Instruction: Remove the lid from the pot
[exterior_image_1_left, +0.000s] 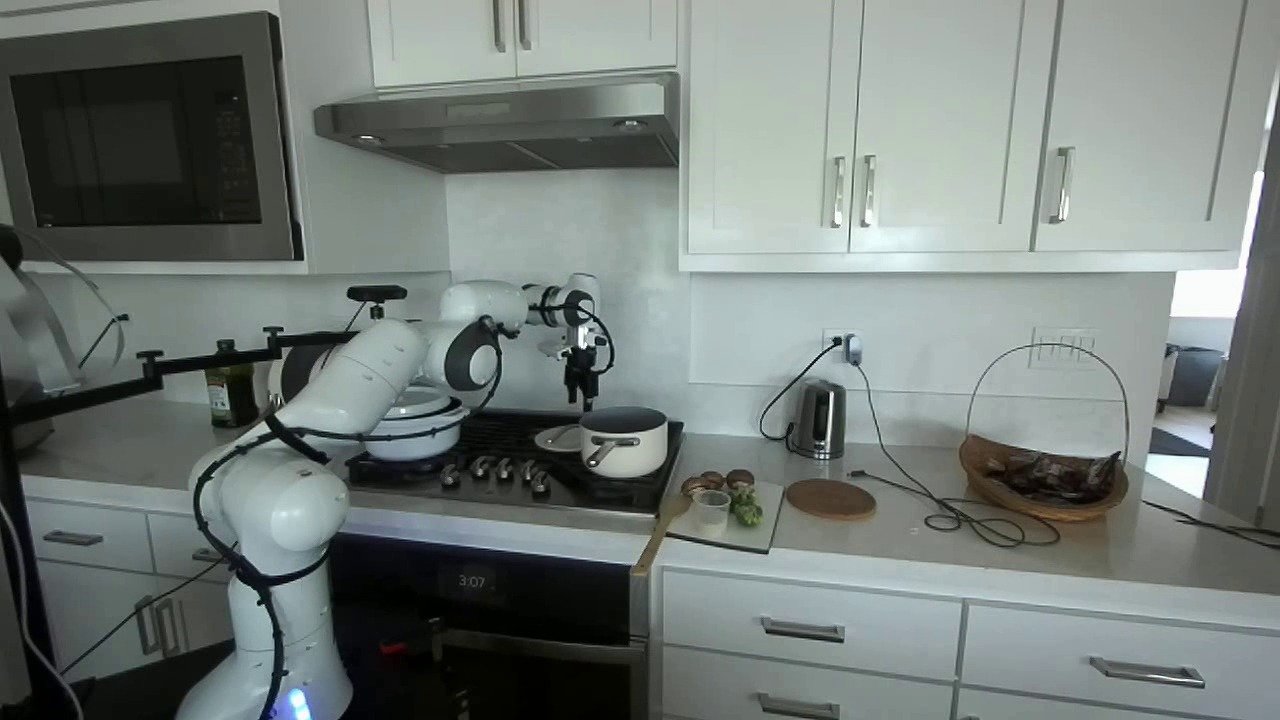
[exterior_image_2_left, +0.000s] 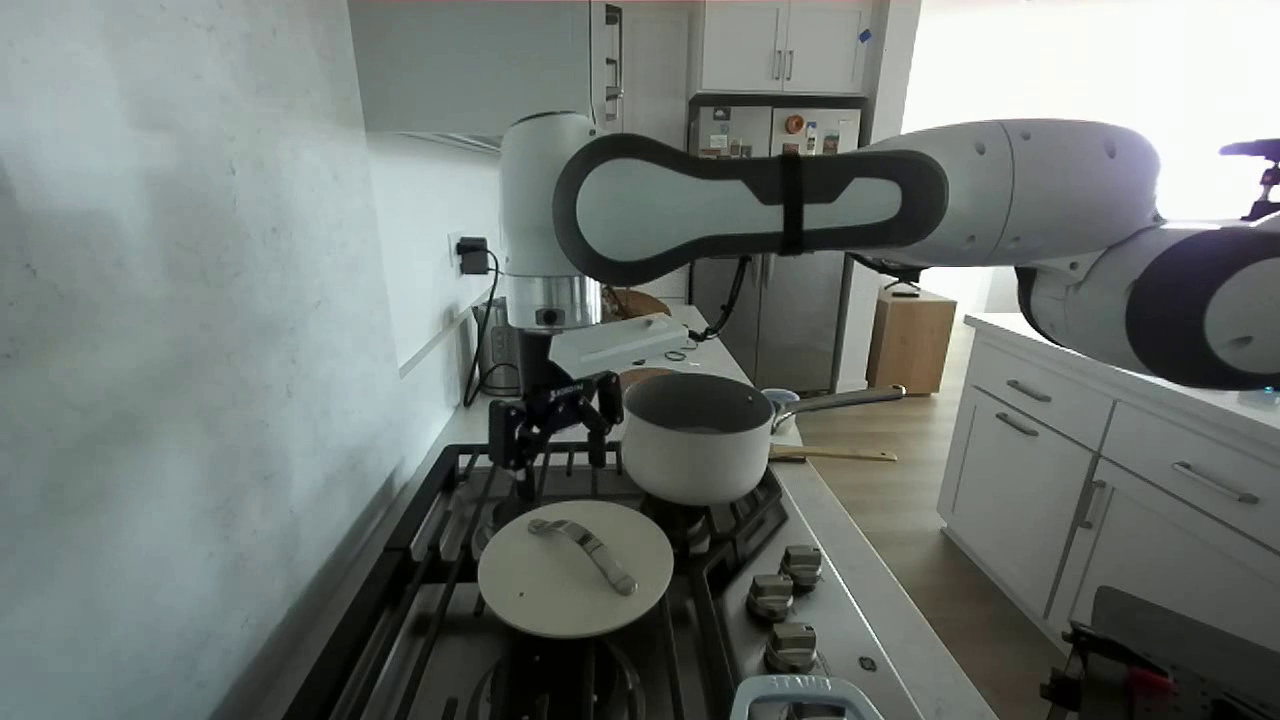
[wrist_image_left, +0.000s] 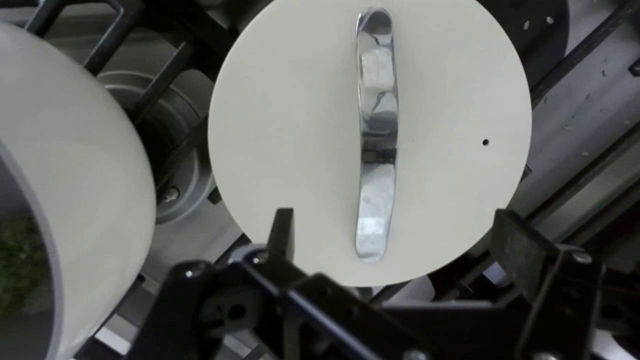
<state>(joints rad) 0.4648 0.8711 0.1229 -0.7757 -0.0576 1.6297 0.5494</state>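
Note:
The lid (exterior_image_1_left: 560, 438) is round and cream-white with a silver strap handle. It appears to lie on the stove grate beside the pot and also shows in an exterior view (exterior_image_2_left: 530, 590) and the wrist view (wrist_image_left: 310, 130). The cream-white pot (exterior_image_1_left: 640, 448) stands uncovered on the grate, its grey inside visible in an exterior view (exterior_image_2_left: 695, 460); the wrist view (wrist_image_left: 110, 150) shows something green in it. My gripper (exterior_image_2_left: 555, 465) is open and empty above the stove, near the lid's wall-side edge. In the wrist view its fingers (wrist_image_left: 392, 215) appear either side of the handle's end, apart from it.
A larger white pot (exterior_image_1_left: 415, 440) stands on the stove's left. A wooden spoon (exterior_image_1_left: 660, 530) and a board (exterior_image_1_left: 755, 535) with mushrooms, broccoli and a cup lie right of the stove. A kettle (exterior_image_1_left: 822, 420), a brown round mat (exterior_image_1_left: 830, 498) and a basket (exterior_image_1_left: 1040, 485) are farther right.

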